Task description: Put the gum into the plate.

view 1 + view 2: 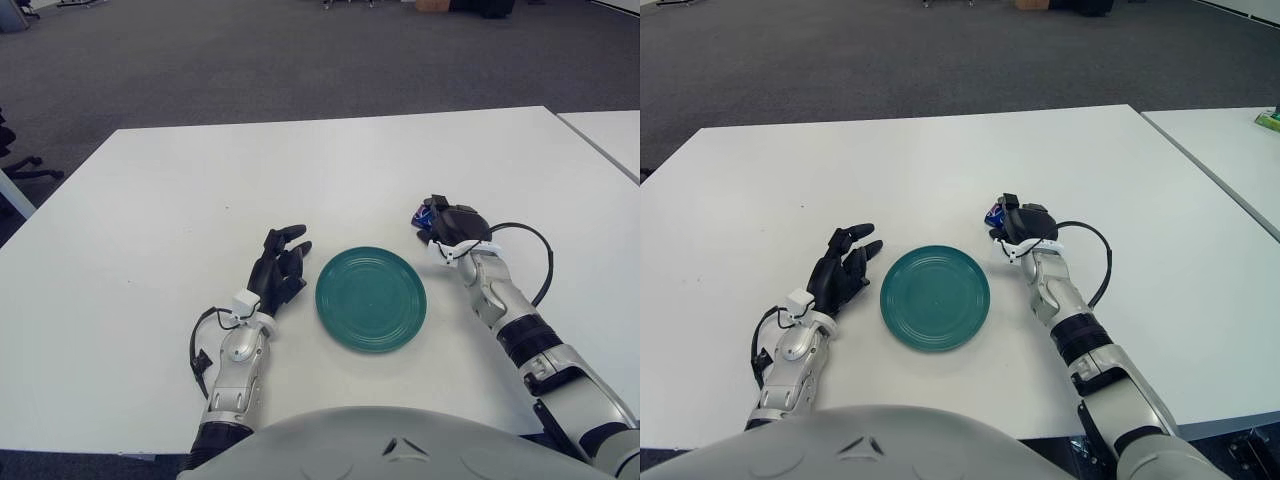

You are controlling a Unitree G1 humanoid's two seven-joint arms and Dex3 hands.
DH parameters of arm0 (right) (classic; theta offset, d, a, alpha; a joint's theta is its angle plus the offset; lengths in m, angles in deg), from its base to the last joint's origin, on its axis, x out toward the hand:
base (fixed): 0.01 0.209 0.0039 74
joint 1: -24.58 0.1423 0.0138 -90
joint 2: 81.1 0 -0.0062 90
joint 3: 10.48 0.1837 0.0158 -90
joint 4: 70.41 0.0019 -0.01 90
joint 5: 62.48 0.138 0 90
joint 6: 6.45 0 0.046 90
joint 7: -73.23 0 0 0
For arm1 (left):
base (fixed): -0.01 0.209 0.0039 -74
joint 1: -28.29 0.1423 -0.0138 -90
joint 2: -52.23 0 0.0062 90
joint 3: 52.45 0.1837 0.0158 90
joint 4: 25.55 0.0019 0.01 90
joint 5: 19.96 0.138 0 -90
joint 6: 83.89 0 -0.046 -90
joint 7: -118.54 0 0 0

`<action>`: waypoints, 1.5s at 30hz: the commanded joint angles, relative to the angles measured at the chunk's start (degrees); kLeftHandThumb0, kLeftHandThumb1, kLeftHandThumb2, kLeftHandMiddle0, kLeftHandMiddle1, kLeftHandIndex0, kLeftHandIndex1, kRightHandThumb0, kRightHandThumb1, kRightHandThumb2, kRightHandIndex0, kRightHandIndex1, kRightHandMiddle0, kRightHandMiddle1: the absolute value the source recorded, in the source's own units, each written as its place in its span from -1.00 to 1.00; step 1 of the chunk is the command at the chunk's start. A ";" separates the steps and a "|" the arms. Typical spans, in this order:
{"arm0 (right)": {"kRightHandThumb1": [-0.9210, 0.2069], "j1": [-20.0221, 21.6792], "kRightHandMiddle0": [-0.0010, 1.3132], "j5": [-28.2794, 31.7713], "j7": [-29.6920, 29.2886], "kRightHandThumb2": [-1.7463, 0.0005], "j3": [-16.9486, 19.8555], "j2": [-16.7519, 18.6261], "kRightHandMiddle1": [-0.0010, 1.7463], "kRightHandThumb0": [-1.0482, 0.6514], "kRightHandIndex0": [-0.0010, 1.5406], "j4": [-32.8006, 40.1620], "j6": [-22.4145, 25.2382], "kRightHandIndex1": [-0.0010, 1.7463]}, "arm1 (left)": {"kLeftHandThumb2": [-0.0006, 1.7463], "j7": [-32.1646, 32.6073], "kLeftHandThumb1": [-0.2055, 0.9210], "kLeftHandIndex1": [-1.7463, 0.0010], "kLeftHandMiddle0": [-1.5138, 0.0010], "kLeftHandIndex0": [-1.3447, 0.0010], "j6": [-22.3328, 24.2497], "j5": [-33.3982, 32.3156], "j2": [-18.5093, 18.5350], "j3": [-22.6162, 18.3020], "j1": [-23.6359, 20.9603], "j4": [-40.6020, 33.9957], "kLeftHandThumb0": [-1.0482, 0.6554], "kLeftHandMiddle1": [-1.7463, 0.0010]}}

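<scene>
1. Left eye view: the right hand (452,226) has its fingers open at the blue gum (424,215), just right of the plate (371,298).
2. Right eye view: the left hand (843,269) shows left of the plate, fingers spread and holding nothing.

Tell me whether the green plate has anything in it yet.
Empty. The round green plate shows only bare ridged surface; the small blue gum pack is outside it, under the right hand. The left hand is beside the plate.

Right hand (452,226) at gum (424,215)
</scene>
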 commanded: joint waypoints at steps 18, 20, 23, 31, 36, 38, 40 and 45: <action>-0.55 -0.55 -0.46 5.29 25.15 0.01 -0.30 -2.48 0.99 -0.24 -0.24 0.11 10.50 0.75 | -0.14 0.94 1.00 -0.18 0.48 0.88 -1.65 0.57 -1.85 0.59 -0.05 0.87 -0.61 0.29; -0.54 -0.61 -0.45 5.50 25.73 0.00 -0.08 -2.51 1.00 -0.23 -0.21 0.16 10.81 0.75 | -0.14 0.84 1.00 -0.18 0.48 0.88 -1.39 0.29 -2.01 0.49 0.13 0.57 -0.60 0.29; -0.52 -1.18 -0.44 5.70 26.81 -0.01 0.11 -2.86 1.00 -0.23 -0.16 1.28 11.37 0.75 | -0.15 0.74 1.00 -0.18 0.49 0.87 -1.05 -0.21 -2.35 0.43 0.50 -0.04 -0.59 0.29; -0.47 -1.70 -0.41 6.51 27.27 -0.06 0.35 -3.14 1.00 -0.24 -0.02 2.64 11.90 0.84 | -0.19 0.65 1.00 -0.18 0.49 0.86 -0.84 -2.19 -3.16 0.41 1.30 -1.21 -0.58 0.29; -0.44 -2.00 -0.39 7.91 23.43 -0.08 1.62 -2.07 1.00 -0.24 0.04 1.58 10.03 0.96 | -0.20 0.74 1.00 -0.18 0.48 0.84 -1.11 -2.74 -3.30 0.56 1.56 -1.43 -0.57 0.28; -0.42 -2.48 -0.38 9.19 20.93 -0.10 2.55 -1.73 1.00 -0.25 0.09 1.17 7.59 0.98 | -0.21 0.93 1.00 -0.18 0.47 0.84 -1.25 -2.63 -3.19 0.58 1.56 -1.41 -0.57 0.28; -0.39 -2.97 -0.36 10.38 18.65 -0.13 3.20 -1.56 1.00 -0.25 0.15 0.63 4.75 0.99 | -0.20 1.04 1.00 -0.18 0.48 0.85 -1.45 -2.52 -3.05 0.60 1.65 -1.47 -0.58 0.29; -0.36 -4.18 -0.34 11.69 14.52 -0.16 3.45 -1.40 1.00 -0.25 0.25 -0.09 -0.08 1.00 | -0.19 1.25 1.00 -0.17 0.49 0.86 -1.79 -2.30 -2.64 0.46 1.85 -1.97 -0.59 0.29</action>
